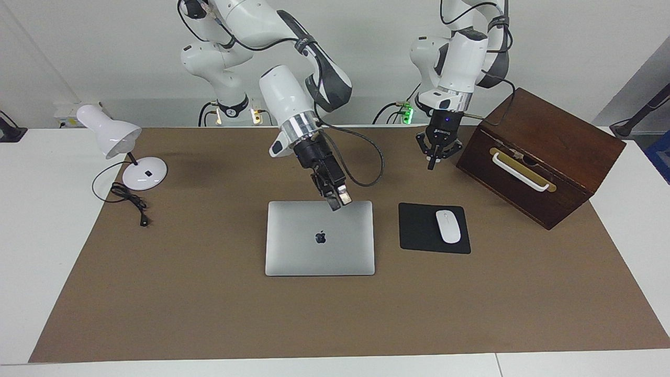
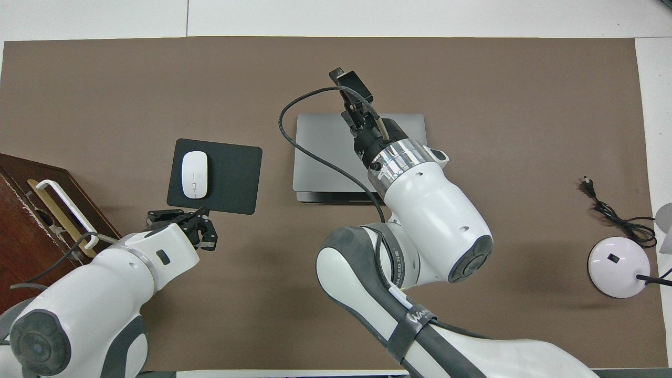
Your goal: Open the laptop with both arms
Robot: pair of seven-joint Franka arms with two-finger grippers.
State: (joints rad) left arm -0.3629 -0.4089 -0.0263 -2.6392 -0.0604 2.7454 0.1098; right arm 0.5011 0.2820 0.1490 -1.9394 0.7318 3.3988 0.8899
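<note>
The laptop (image 1: pixel 320 246) lies shut on the brown mat, silver lid up with the dark apple logo; it also shows in the overhead view (image 2: pixel 325 152). My right gripper (image 1: pixel 338 201) hangs tilted high above the lid's edge farther from the robots, empty; in the overhead view (image 2: pixel 350 84) the arm covers much of the lid. My left gripper (image 1: pixel 434 161) is in the air over the mat beside the wooden box, toward the laptop, empty; it also shows in the overhead view (image 2: pixel 186 224).
A black mouse pad (image 1: pixel 419 228) with a white mouse (image 1: pixel 448 226) lies beside the laptop, toward the left arm's end. A dark wooden box (image 1: pixel 544 157) with a white handle stands past it. A white desk lamp (image 1: pixel 112 136) and its cable (image 1: pixel 131 201) are at the right arm's end.
</note>
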